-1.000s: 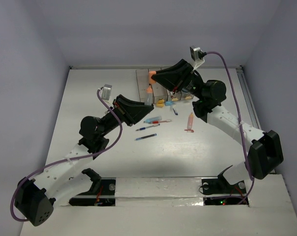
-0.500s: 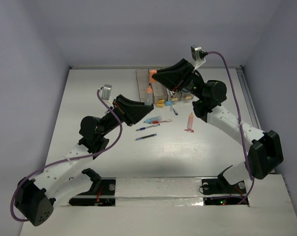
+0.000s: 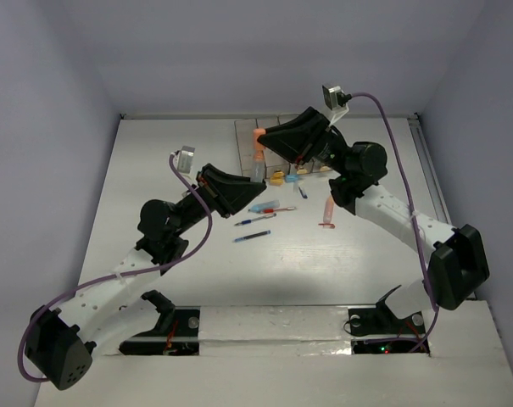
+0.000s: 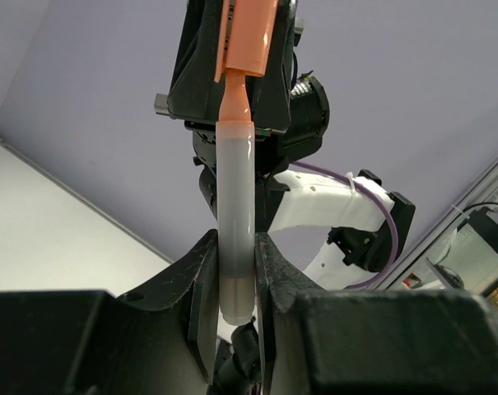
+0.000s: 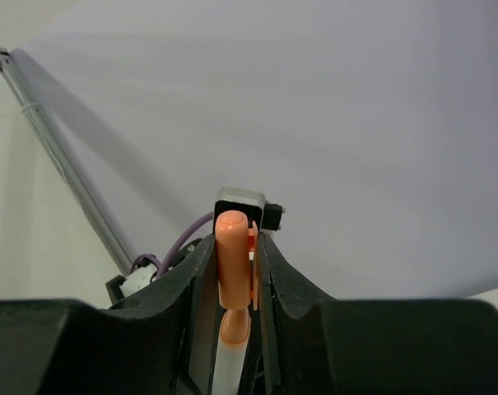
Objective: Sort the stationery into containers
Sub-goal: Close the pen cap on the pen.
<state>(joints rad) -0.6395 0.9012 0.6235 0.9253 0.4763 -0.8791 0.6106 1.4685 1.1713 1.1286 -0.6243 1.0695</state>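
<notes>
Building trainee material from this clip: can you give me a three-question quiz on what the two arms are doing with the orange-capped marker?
1. True or false: the marker lies flat on the table.
2. What do the right fingers clamp? A) its tip B) its orange cap C) a blue pen
3. Fill in: the left fingers grip the marker's pale ____.

Key: 1 false, it is held up between both arms; 2 B; 3 barrel.
</notes>
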